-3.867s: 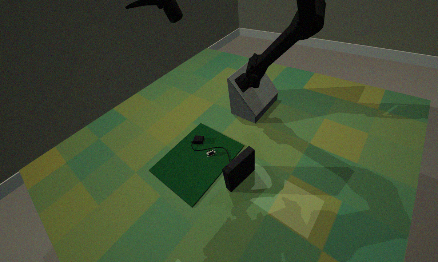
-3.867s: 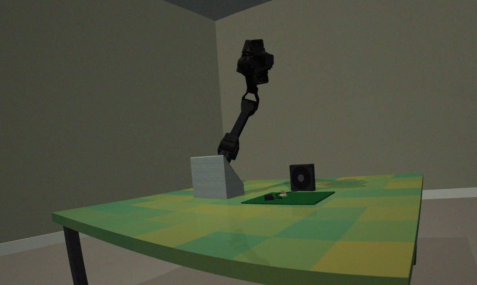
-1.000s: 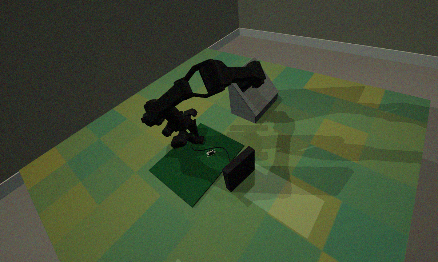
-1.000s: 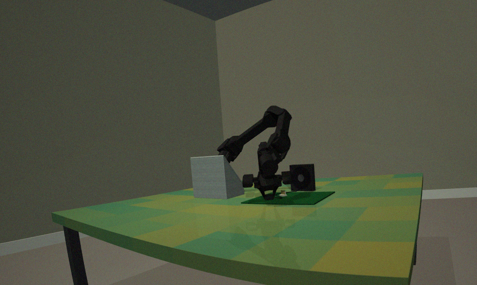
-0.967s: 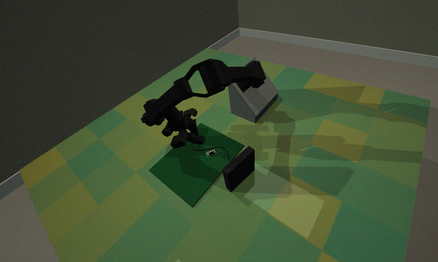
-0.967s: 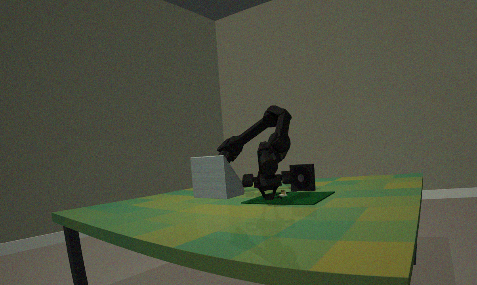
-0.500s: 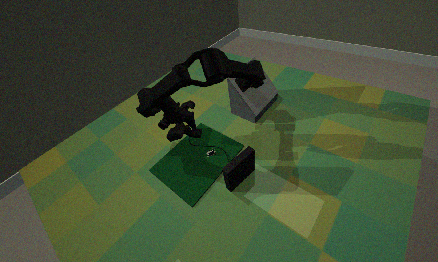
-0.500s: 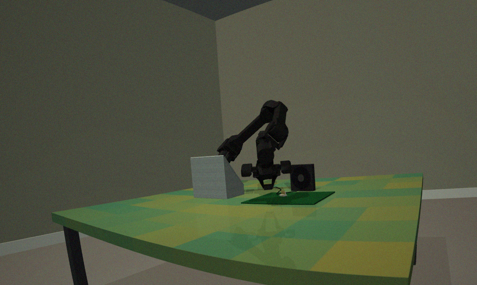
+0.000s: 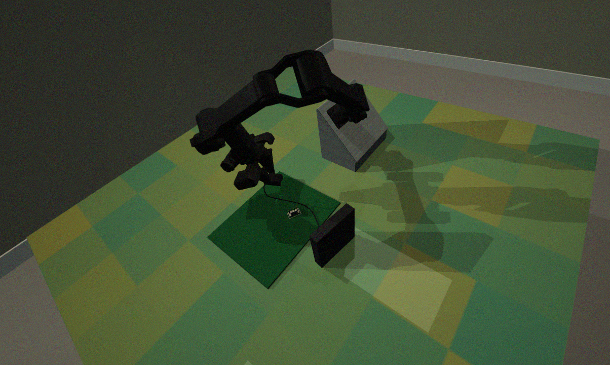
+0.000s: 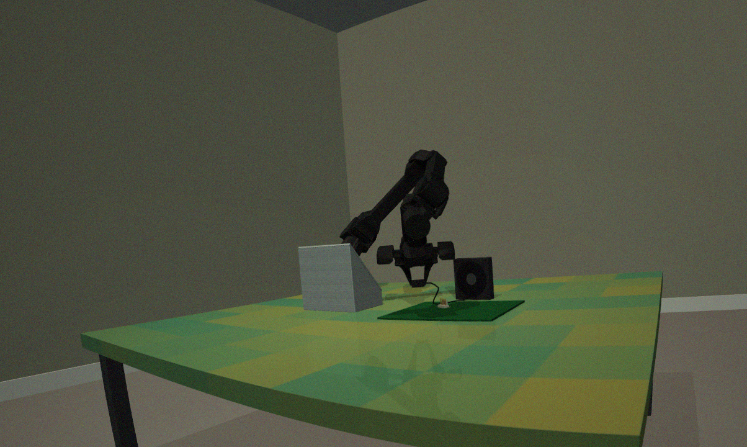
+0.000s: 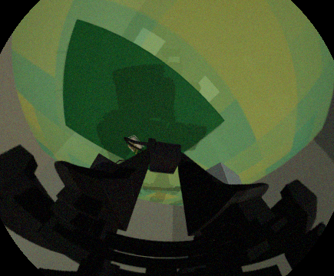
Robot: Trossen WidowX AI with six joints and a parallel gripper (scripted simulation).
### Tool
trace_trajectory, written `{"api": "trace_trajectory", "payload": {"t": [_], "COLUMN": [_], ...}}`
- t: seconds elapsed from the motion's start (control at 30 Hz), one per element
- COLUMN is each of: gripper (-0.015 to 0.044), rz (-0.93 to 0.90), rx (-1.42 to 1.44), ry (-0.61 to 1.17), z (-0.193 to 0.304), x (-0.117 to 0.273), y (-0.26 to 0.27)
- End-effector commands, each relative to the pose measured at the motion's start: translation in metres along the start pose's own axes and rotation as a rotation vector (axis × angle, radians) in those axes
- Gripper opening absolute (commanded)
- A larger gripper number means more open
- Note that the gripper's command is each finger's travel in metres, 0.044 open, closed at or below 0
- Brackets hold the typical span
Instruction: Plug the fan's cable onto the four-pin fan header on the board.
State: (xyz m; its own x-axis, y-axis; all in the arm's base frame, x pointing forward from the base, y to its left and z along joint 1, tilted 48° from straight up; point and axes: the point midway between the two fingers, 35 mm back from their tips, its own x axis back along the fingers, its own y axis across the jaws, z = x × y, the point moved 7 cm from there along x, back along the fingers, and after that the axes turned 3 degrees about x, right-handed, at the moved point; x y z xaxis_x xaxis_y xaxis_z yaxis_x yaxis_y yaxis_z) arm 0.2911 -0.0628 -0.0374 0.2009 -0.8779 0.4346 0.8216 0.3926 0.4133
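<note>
I have the gripper (image 9: 273, 175) (image 10: 418, 282) (image 11: 165, 153) partly closed on the black plug (image 9: 274, 180) (image 10: 418, 284) (image 11: 165, 160), above the board (image 9: 261, 245) (image 10: 476, 312) (image 11: 90, 77) and off to one side of the header (image 9: 290, 214) (image 10: 443, 305) (image 11: 133, 138). The plug looks nearly level, its cable (image 9: 289, 199) (image 10: 437, 292) (image 11: 142, 143) leaving on my wrist view's left; I can't tell its long axis. Air separates it from the board, and the upright fan (image 9: 334, 235) (image 10: 474, 277) stands beside the board's edge.
</note>
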Motion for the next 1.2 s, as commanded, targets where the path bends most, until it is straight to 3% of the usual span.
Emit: {"api": "trace_trajectory", "payload": {"t": [0.0, 0.57, 1.17], "gripper": [0.0, 0.0, 0.0], "rz": [0.014, 0.004, 0.149], "rx": [0.003, -0.002, -0.041], "ry": [-0.055, -0.327, -0.42], "z": [0.011, 0.061, 0.068], "x": [0.0, -0.014, -0.033], "y": [0.001, -0.009, -0.009]}}
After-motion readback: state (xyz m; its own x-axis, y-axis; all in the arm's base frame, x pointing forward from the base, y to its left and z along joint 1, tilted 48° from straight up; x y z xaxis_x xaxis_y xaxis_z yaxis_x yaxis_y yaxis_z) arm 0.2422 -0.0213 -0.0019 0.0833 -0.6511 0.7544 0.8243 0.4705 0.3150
